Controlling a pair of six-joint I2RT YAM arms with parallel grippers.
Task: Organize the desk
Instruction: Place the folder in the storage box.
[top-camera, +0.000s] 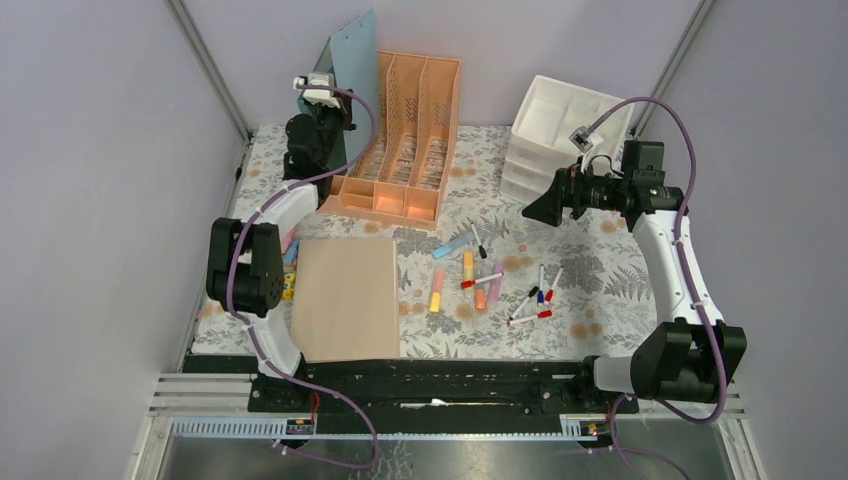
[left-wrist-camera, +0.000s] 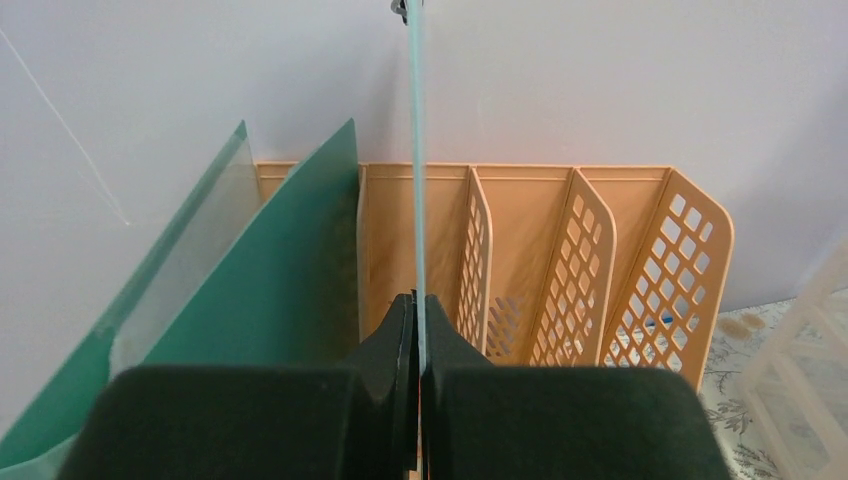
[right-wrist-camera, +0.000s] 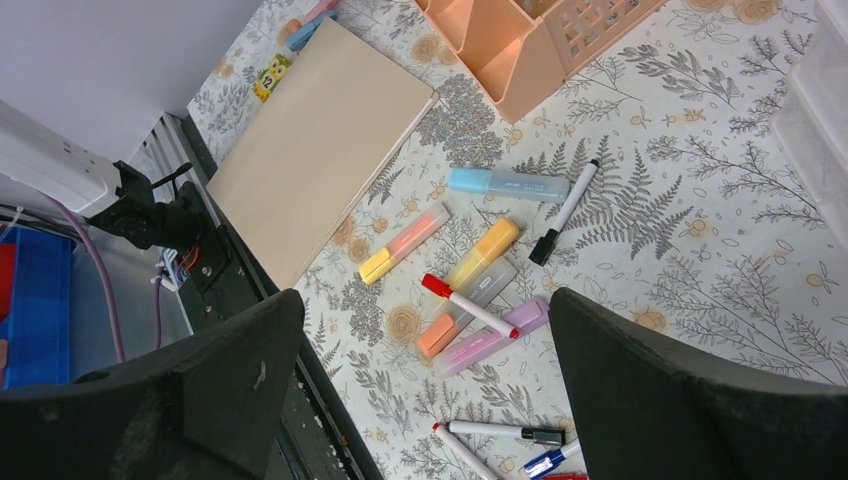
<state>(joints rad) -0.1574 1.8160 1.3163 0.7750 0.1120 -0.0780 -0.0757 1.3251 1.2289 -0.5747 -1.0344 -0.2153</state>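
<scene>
Overhead from behind, left wrist facing rack (left-wrist-camera: 590, 250) (close), right wrist above desk (right-wrist-camera: 700, 200)

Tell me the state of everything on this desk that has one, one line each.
left tool, shut on the pale blue sheet, held upright
right tool, open, empty
file rack, upright, slots right of the sheet empty
tan pad, closed, lying flat
markers, capped, lying loose
drawer unit, drawers look shut

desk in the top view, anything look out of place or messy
Yes: highlighters and markers lie scattered at all angles on the desk, and a tan folder lies flat at its near left, not standing in the peach rack.
</scene>
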